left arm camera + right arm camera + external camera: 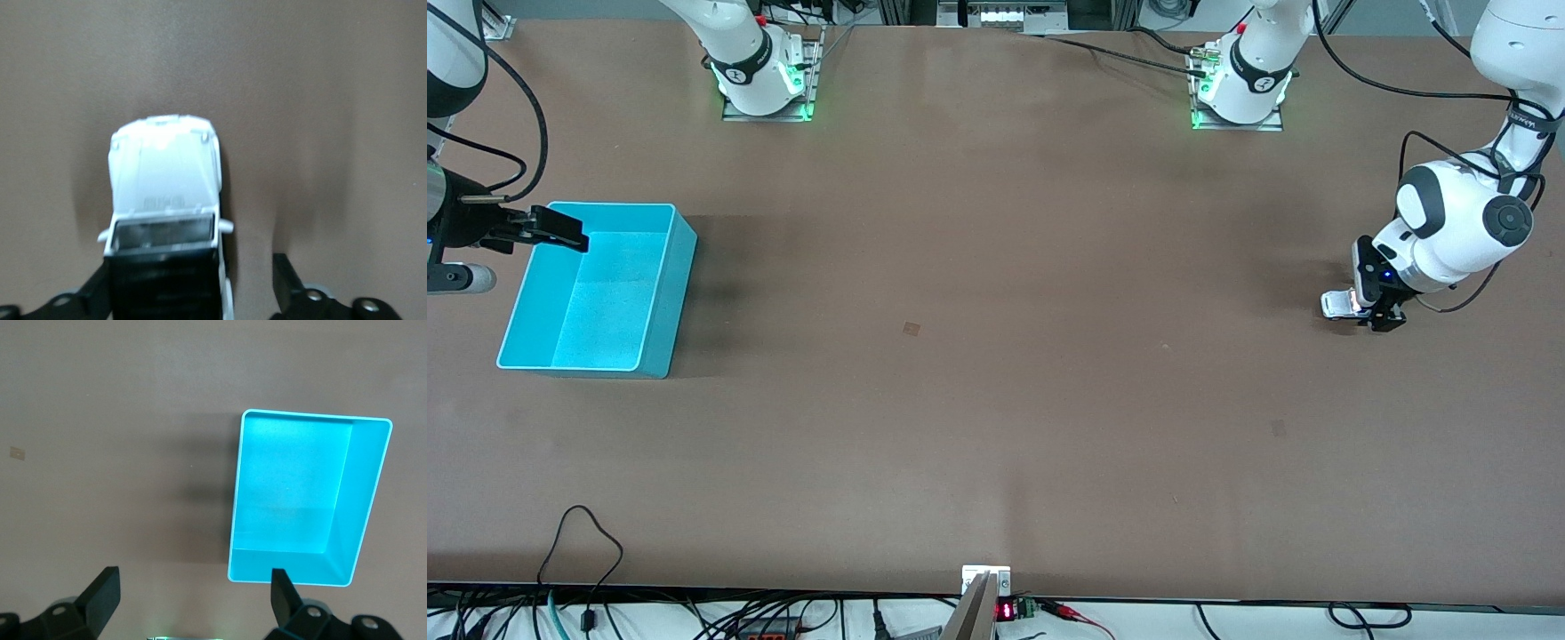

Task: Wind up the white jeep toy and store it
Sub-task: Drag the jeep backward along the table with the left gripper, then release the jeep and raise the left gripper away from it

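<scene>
The white jeep toy (pixel 1337 304) stands on the table at the left arm's end; its white hood and black roof (pixel 163 200) show between the left fingers. My left gripper (pixel 1375 316) is low around its rear and open: one finger (pixel 288 283) stands clear of the car's side, the other lies close against it. The cyan bin (pixel 669 293) sits empty at the right arm's end. My right gripper (pixel 562 231) hangs open and empty over the bin's rim, with the bin (pixel 367 500) ahead of its fingertips (pixel 193 593).
Bare brown tabletop stretches between the jeep and the bin. The two arm bases (pixel 763 80) (pixel 1240 89) stand along the table edge farthest from the front camera. Cables (pixel 583 551) run along the nearest edge.
</scene>
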Controlling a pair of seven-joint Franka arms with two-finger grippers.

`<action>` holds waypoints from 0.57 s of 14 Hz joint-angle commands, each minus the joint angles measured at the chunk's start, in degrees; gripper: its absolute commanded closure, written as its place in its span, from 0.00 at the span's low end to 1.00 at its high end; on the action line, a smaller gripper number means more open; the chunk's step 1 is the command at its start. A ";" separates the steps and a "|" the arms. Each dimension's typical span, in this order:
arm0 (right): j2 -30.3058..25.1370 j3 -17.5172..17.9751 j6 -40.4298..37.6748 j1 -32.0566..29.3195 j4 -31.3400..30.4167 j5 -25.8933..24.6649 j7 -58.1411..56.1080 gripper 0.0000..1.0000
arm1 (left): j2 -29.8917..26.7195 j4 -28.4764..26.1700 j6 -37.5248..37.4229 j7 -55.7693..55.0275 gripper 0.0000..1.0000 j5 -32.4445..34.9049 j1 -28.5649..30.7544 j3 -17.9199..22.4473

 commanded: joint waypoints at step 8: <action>-1.25 0.14 -0.28 0.05 -1.03 -0.11 -0.40 0.00 | -8.73 1.17 -9.19 1.04 0.00 1.01 -1.76 -2.73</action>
